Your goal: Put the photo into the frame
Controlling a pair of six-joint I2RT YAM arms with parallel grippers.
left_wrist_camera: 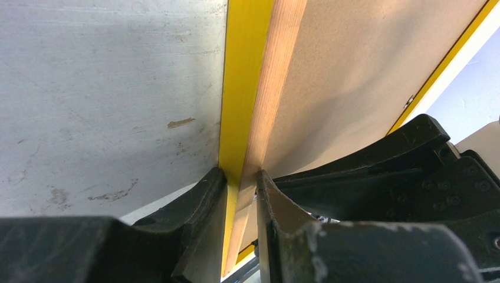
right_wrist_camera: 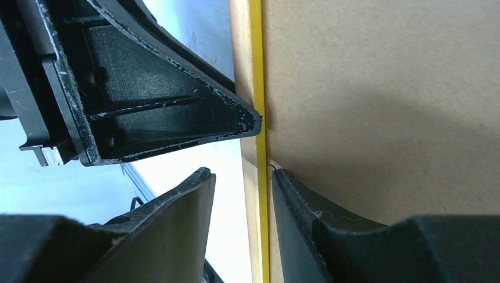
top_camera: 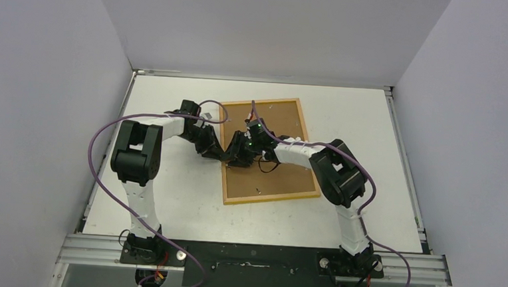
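White table (top_camera: 168, 198) bears the frame (top_camera: 271, 198) (back up); left gripper (left_wrist_camera: 242, 175) pinches it, right gripper (right_wrist_camera: 242, 177) gapes.

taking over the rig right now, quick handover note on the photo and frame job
The left tool is shut on the frame at its edge nearest the left arm.
The right tool is open around the same edge just beside it. One finger touches the board side and the other stands clear.
The frame lies back up mid-table, with the brown backing board in it.
The photo shows in no view, so I cannot tell whether it is already under the board.
Left to do: confirm the photo is inside, or find it and insert it.
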